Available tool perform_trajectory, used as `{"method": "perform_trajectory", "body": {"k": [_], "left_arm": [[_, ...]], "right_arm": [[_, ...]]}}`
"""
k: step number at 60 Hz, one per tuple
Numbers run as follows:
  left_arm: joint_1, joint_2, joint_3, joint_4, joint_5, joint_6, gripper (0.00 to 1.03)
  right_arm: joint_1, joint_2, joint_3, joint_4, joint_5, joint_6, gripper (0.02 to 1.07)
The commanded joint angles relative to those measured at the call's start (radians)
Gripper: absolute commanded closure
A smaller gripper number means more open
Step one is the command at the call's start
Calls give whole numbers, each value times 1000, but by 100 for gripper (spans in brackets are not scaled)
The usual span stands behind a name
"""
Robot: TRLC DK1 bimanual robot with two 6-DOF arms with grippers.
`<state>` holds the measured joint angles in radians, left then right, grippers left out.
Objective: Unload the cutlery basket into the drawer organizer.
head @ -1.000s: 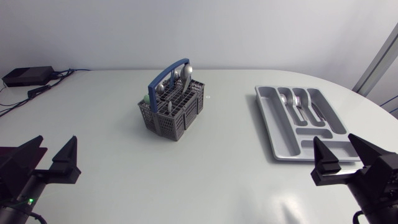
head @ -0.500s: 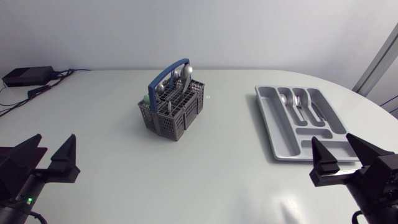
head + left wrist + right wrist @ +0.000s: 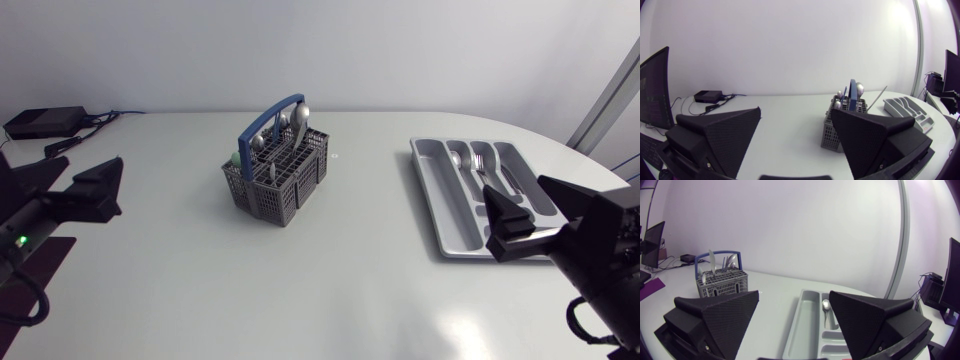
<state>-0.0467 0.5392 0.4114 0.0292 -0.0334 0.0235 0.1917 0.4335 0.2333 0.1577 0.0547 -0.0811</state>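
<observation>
Straight to the cutlery basket (image 3: pixel 277 175): grey, upright, mid-surface (image 3: pixel 330 280), blue handle (image 3: pixel 270 118) arched over the top. Packed inside: spoons (image 3: pixel 300 117) bowl-up at its far end, more cutlery poking up thru the grid, plus a pale-green bit (image 3: pixel 233 157) at its left corner, can't tell what. Well right of the basket, lying flat: grey drawer organizer (image 3: pixel 455 235), with a spoon (image 3: pixel 456 160) and a fork (image 3: pixel 480 165) side by side in its long slots. Way off to the far left of the basket, at the back corner: black box (image 3: pixel 45 122) w/ cables (image 3: pixel 105 116). Now near-left of the basket, well apart from it: left hand (image 3: pixel 95 162), spread wide, gripping nothing, aimed roughly basket-ward. Same from the left wrist cam: left hand (image 3: pixel 796 112) with fingers (image 3: pixel 720 135) far apart, nothing between; basket (image 3: pixel 829 130) ahead, partly hidden behind one finger, organizer (image 3: pixel 905 107) beyond it. Over to the near-right of the basket: right hand (image 3: pixel 515 188), above the organizer's near end, also wide open and holding nothing. From the right wrist cam: right hand (image 3: pixel 794 294), fingers (image 3: pixel 715 317) well apart; organizer (image 3: pixel 807 315) dead ahead in the gap, spoon (image 3: pixel 826 305) lying in one slot; basket (image 3: pixel 720 282) farther off past one finger, handle and spoon bowls sticking up.
</observation>
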Motion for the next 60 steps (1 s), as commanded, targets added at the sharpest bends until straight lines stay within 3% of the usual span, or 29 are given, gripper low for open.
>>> {"method": "perform_trajectory", "body": {"k": [1,14,20,27,30,34,42,47,55,60], "left_arm": [[-73,125,98,-35,-39,-57,7],[-220,475,425,-315,-143,-60,7],[-243,633,552,-416,-143,41,7],[-254,777,670,-500,-111,75,7],[-242,832,710,-531,-40,84,7],[-225,883,739,-538,61,105,11],[-217,938,779,-512,150,113,18],[-223,941,773,-460,165,113,23],[-240,963,776,-393,167,113,35],[-242,1009,797,-382,167,112,40]], "right_arm": [[34,129,75,13,22,15,6],[89,402,259,-98,22,32,6],[144,459,337,-198,20,32,6],[199,519,406,-279,14,29,6],[213,557,440,-316,14,27,7],[230,630,497,-391,-16,-3,7],[236,778,623,-550,-49,-154,10],[232,809,629,-543,-88,-177,10],[235,797,586,-422,-118,-235,13],[232,809,612,-435,-167,-233,14]]}}
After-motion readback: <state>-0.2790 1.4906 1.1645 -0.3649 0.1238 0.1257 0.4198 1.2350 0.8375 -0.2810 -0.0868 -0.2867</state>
